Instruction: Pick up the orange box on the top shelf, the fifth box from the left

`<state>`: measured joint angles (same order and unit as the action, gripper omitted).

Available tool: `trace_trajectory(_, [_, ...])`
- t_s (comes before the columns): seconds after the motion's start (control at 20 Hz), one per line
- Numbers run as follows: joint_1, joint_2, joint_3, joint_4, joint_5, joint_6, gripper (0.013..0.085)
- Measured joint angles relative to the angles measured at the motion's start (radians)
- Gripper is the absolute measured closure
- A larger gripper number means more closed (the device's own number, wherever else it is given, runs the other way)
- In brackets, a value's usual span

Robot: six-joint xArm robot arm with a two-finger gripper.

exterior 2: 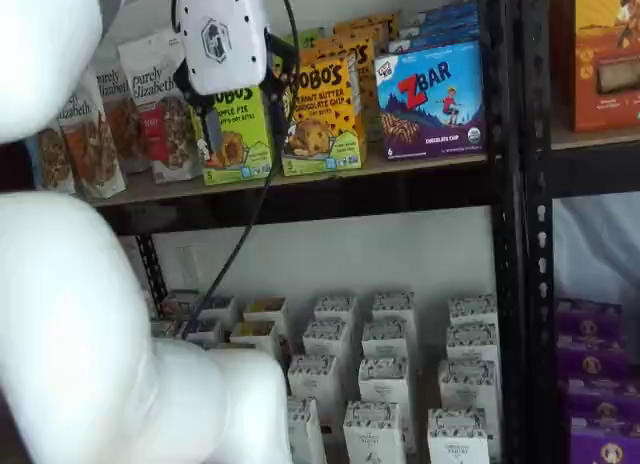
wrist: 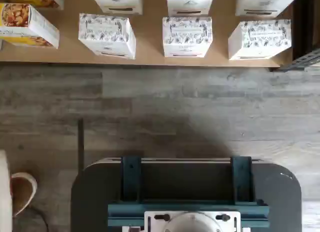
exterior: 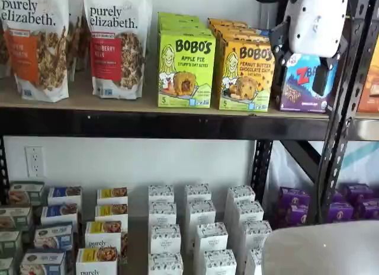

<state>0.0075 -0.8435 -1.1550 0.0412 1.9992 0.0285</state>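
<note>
The orange box (exterior: 244, 73) stands on the top shelf (exterior: 118, 106), at the front of a row of boxes like it, between a lime-green Bobo's box (exterior: 185, 67) and a blue ZBar box (exterior: 305, 82). It also shows in a shelf view (exterior 2: 322, 112), as does the shelf board (exterior 2: 400, 166). My gripper (exterior: 321, 79) hangs at shelf height, between the cameras and the shelf, apart from the box. Both black fingers show under its white body. In a shelf view the gripper (exterior 2: 215, 102) overlaps the green box. The wrist view shows neither the box nor the fingers.
Granola bags (exterior: 115, 44) stand left on the top shelf. A black upright (exterior: 340, 109) rises just right of the gripper. White floral boxes (exterior: 201, 227) fill the low shelf and show in the wrist view (wrist: 186, 37). The dark teal-bracket mount (wrist: 186, 192) sits over grey floor.
</note>
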Motion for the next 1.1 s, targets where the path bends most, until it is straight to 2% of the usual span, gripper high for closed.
trace_trajectory(0.15, [-0.044, 0.015, -0.012, 0.049, 0.027, -0.02, 0.013])
trace_trajectory(0.25, [-0.049, 0.015, -0.013, 0.056, 0.029, -0.024, 0.013])
trace_trajectory(0.4, [-0.043, 0.017, -0.014, 0.051, 0.03, -0.02, 0.013])
trace_trajectory(0.65, [0.03, 0.011, -0.006, -0.015, 0.003, 0.022, 0.013])
trace_trajectory(0.85, [0.023, 0.017, -0.008, -0.012, -0.026, 0.017, 0.013])
trace_trajectory(1.1, [0.035, 0.052, -0.03, -0.034, -0.077, 0.021, 0.013])
